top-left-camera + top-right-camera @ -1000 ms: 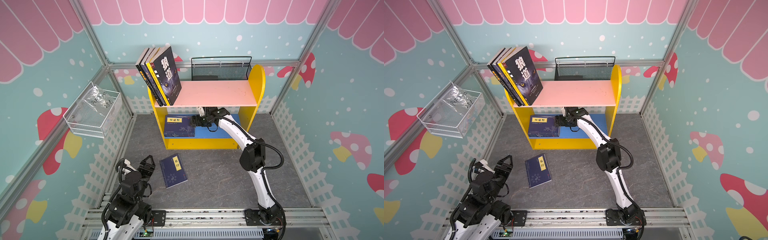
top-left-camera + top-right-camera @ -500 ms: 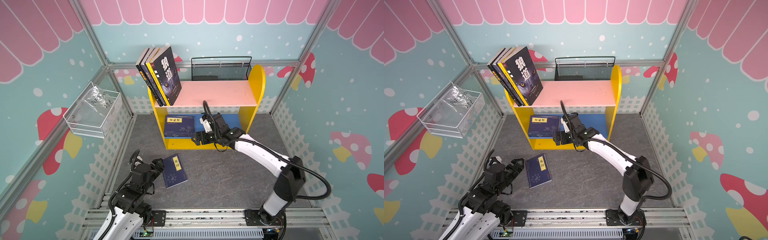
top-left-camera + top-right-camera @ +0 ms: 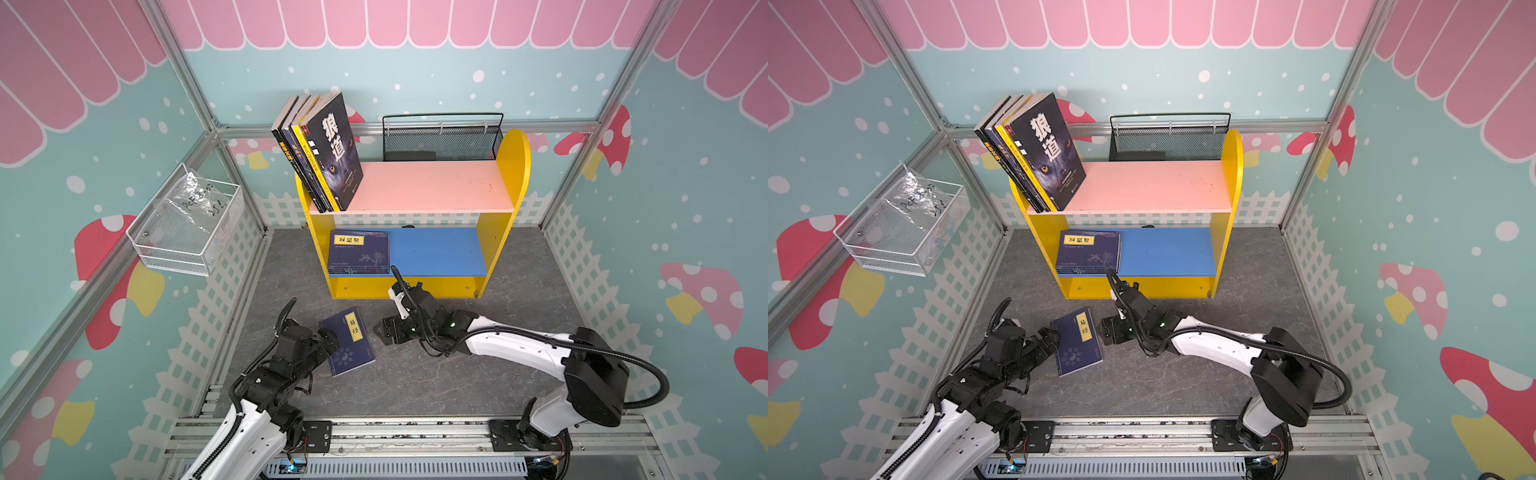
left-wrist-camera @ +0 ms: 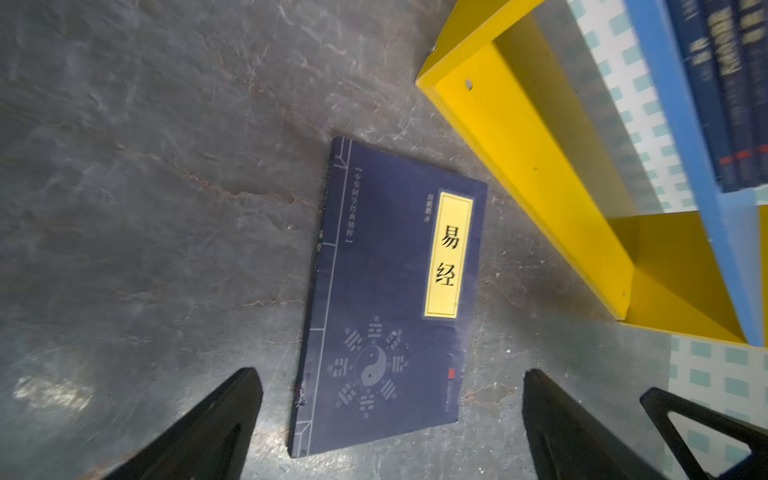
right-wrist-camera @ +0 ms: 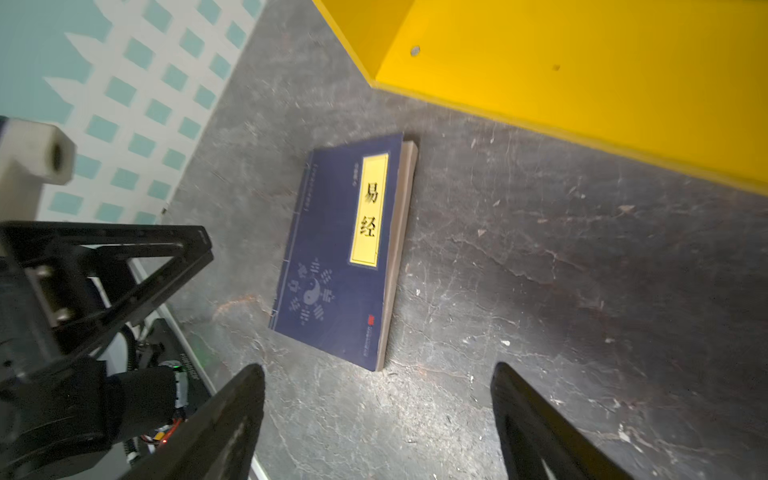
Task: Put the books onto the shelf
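A navy book with a yellow title label [image 3: 349, 340] [image 3: 1079, 341] lies flat on the grey floor in front of the shelf [image 3: 515, 174]. My left gripper [image 4: 389, 376] is open, its jaws still well above the book's [image 4: 386, 299] left edge. My right gripper [image 5: 377, 369] is open over bare floor, just off the book's [image 5: 345, 249] right corner. Several books [image 3: 328, 153] lean upright on the pink board [image 3: 428, 187]. A stack of navy books [image 3: 359, 251] lies on the blue board [image 3: 436, 251].
A black wire mesh basket [image 3: 440, 139] stands behind the shelf's top. A white wire basket [image 3: 187, 224] with a plastic bag hangs on the left wall. The aluminium rail [image 3: 395, 432] carrying both arm bases runs along the front.
My right gripper has drawn back out of the lower shelf and down to well above the floor beside the loose book. My left gripper has opened wider and moved down to above that book's left edge.
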Robot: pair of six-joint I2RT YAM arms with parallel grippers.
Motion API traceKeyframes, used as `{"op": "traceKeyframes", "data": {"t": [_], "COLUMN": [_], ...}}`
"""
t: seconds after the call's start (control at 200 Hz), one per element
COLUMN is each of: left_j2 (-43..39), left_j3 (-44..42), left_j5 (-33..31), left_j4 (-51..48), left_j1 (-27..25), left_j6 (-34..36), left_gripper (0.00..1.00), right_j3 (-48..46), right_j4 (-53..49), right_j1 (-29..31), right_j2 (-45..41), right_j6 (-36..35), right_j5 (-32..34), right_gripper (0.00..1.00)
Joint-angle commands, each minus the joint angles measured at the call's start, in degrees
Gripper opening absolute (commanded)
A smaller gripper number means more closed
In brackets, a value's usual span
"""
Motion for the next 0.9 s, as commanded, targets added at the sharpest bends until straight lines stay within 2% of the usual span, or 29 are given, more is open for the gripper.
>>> {"op": "traceKeyframes", "data": {"t": [0.0, 0.21, 0.41, 0.5, 0.55, 0.635, 0.786, 0.896], "left_j2": [2.80, 7.85, 8.61, 10.53, 11.83, 13.48, 12.34, 9.05], "left_j3": [-1.80, -5.59, -7.27, -8.78, -9.94, -11.12, -10.77, -11.02], "left_j5": [2.79, 6.38, 7.27, 10.66, 13.00, 15.22, 17.43, 19.89], "left_j4": [0.73, 7.03, 10.78, 15.10, 19.08, 24.79, 30.43, 35.55], "left_j1": [-0.01, -0.08, 0.11, 0.19, 0.34, 0.48, 1.04, 2.11], "left_j6": [1.18, 0.31, 0.24, -0.75, -2.02, -3.93, -4.94, -6.34], "left_gripper": [1.00, 0.99, 1.00, 1.00, 1.00, 0.99, 0.99, 0.99], "right_j3": [2.25, 6.99, 8.94, 10.30, 10.71, 11.06, 10.91, 10.50], "right_j4": [5.18, 5.01, 3.83, 2.66, 2.72, 2.91, 4.49, 5.90], "right_j1": [0.59, 0.65, 0.63, 0.63, 0.65, 0.63, 0.65, 0.61], "right_j2": [4.19, 12.93, 20.61, 23.76, 24.90, 26.35, 28.07, 29.25], "right_j6": [-0.50, -1.15, -0.05, -0.46, -0.52, -0.49, -0.04, 0.31], "right_j5": [-0.49, -1.60, -1.44, -2.18, -2.84, -3.78, -6.52, -9.08], "right_gripper": [0.86, 0.80, 0.67, 0.64, 0.60, 0.48, 0.39, 0.38]}}
